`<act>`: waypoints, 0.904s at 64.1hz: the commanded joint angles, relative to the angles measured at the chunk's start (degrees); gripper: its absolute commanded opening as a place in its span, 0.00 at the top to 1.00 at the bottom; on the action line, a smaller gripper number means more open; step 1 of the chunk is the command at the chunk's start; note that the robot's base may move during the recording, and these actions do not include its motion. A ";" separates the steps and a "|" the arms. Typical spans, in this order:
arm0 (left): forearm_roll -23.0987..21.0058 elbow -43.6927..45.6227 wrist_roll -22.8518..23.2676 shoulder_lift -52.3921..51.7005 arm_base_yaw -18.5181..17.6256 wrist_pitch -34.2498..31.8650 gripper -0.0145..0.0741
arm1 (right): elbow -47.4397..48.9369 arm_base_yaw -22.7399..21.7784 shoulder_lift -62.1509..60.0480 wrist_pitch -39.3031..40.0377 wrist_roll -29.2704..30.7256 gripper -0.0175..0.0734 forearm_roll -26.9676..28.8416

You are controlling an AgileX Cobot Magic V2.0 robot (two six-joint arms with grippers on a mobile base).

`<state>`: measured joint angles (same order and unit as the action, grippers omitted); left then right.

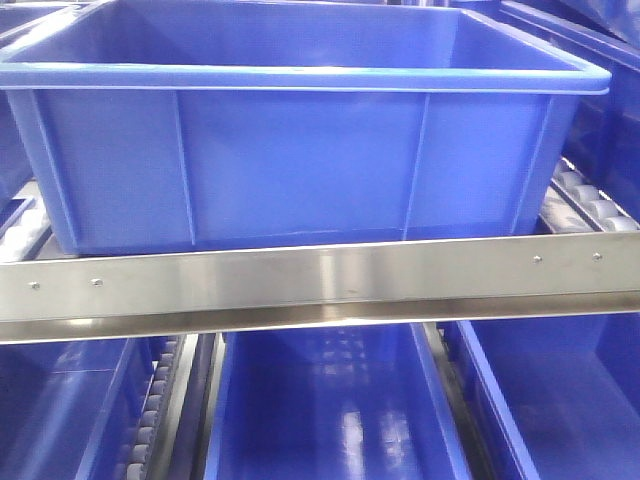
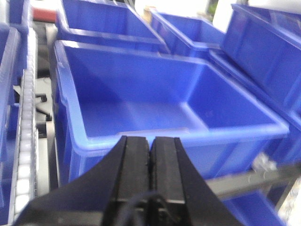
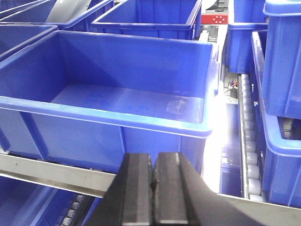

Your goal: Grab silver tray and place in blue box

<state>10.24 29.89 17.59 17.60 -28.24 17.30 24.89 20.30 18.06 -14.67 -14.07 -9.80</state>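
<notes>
Silver tray: not showing in any of the three views; lying neither in the crate ahead nor between either pair of jaws; whereabouts impossible to tell from here.
Handling, as a judgement: being thin bright metal, likely proving light and stiff but slippery on its polished face; best taken by pinching the rolled rim along a long side, keeping it level so as not to let it slide out; clattering rather than breaking if dropped.
Blue box [image 1: 300, 150]: sitting on the shelf behind the steel rail [image 1: 320, 280], rim lipped, side walls ribbed; interior showing bare blue floor in both wrist views, only a faint glare patch near the far right corner; waiting open-topped and wide enough to be receiving a tray flat.
Left gripper [image 2: 150, 162]: hovering just before the near rim of the box, black pads pressed together, holding nothing.
Right gripper [image 3: 154, 188]: hanging in front of the box's near wall above the rail, pads likewise meeting, carrying nothing.
Surroundings: more blue crates [image 3: 146, 19] crowding behind and to both sides; roller tracks [image 3: 249, 141] running alongside; a lower crate [image 1: 330, 410] gleaming under the rail.
Stage, as a judgement: pick-up not yet done; locating the tray coming first.
</notes>
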 commanded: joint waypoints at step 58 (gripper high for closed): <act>-14.45 -31.41 -11.44 -19.29 27.38 -22.19 0.94 | 1.52 -0.13 0.36 4.84 0.62 0.75 -0.72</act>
<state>-3.68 -1.64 6.18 -0.67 -0.91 0.65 24.89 20.30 18.06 -14.78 -14.07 -9.80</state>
